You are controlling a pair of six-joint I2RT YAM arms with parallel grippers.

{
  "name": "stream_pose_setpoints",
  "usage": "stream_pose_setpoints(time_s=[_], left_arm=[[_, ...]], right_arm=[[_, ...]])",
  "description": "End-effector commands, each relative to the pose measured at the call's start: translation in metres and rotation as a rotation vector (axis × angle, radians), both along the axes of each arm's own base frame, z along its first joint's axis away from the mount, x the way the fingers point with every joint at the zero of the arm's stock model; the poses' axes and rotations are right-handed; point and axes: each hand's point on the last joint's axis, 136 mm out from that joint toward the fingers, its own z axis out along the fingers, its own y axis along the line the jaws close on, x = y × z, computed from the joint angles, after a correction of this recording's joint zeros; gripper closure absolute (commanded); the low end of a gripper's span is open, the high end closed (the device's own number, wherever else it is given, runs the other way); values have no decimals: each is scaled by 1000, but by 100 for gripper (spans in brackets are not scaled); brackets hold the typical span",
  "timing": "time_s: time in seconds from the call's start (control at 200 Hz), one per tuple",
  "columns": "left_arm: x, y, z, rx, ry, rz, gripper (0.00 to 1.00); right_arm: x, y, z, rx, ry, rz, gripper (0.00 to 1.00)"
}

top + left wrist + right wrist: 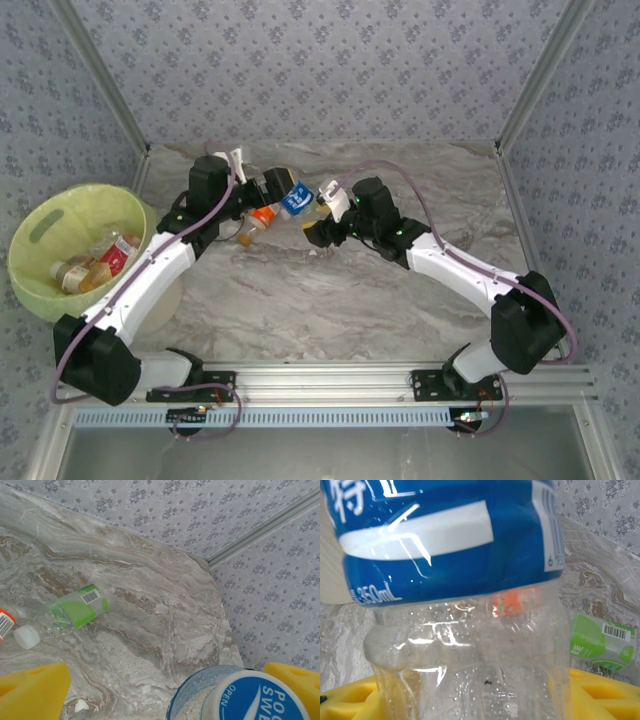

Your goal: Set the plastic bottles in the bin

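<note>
While right hand (318, 230) clasps it, blue-labelled bottle (296, 198), cap (260, 702) inside left hand (165, 687)

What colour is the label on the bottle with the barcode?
Its label is bright green; clearest in the left wrist view.

This was a robot test booth. Grey floral-patterned wall panels (330, 70) in aluminium framing (540, 72) enclosed a marble-patterned tabletop (330, 300).
</note>
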Motion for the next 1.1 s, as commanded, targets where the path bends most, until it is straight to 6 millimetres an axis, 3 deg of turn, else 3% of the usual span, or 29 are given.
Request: stream_pose_setpoints(time_s=[0.0,0.135,0.27,0.38,0.475,0.64,0.755,0.795,0.81,0.934,1.014,1.074,1.094], left_arm=[[-2,-13,11,-16,-22,-60,5],[-3,-20,10,-38,-19,-100,12],[-2,-31,15,-92,-23,-147,13],[6,-13,19,-90,-60,-23,33],[6,-2,30,-89,-111,18,40],[2,-10,29,-87,-99,-42,68],[1,-11,24,-72,-71,-50,81],[-1,-9,27,-59,-74,-48,93],[-2,-8,27,-49,-72,-44,100],[-16,27,56,95,-114,64,100],[-35,60,83,196,-146,156,100],[-52,86,104,249,-176,225,100],[-57,94,109,264,-185,251,100]], right_arm=[[3,10,33,91,-63,8,45],[3,16,36,111,-56,14,45],[0,25,37,120,-58,42,45],[5,24,31,110,-56,13,45],[7,22,26,101,-46,-3,44],[7,24,25,112,-28,4,44],[6,27,32,142,-27,16,42],[5,27,35,149,-30,23,37],[5,27,36,149,-33,23,34],[27,7,34,83,-73,-93,8],[48,-13,23,17,-102,-120,1],[64,-25,1,-48,-79,-87,0],[71,-26,6,-55,-90,-74,0]])
